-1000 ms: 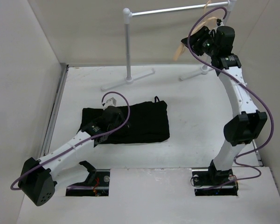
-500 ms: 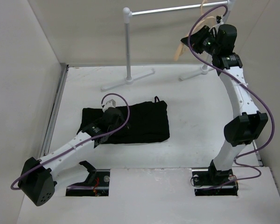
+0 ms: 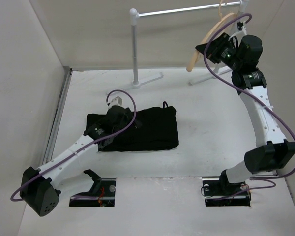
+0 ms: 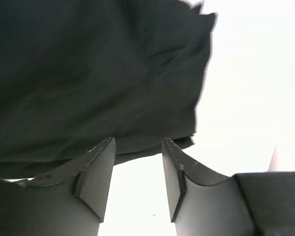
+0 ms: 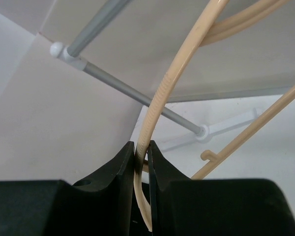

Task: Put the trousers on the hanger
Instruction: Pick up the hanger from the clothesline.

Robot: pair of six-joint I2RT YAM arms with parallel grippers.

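Observation:
The black trousers (image 3: 152,129) lie folded flat on the table, left of the middle. My left gripper (image 3: 119,102) hovers over their middle, open and empty. In the left wrist view its jaws stand apart (image 4: 137,147) with the dark cloth (image 4: 88,73) just beyond the fingertips. The tan hanger (image 3: 206,42) is tilted up at the back right by the rail. My right gripper (image 3: 217,43) is shut on it. In the right wrist view the jaws (image 5: 141,150) pinch the hanger's curved shoulder (image 5: 177,73).
A white-and-grey rail stand (image 3: 134,46) stands at the back, its bar (image 3: 187,10) running right and its feet (image 3: 132,84) on the table. A white wall (image 3: 24,73) closes the left side. Purple cables loop off both arms.
My right arm has moved right and swung the hanger up along the rail's right end. My left gripper has shifted a little toward the back over the trousers' middle.

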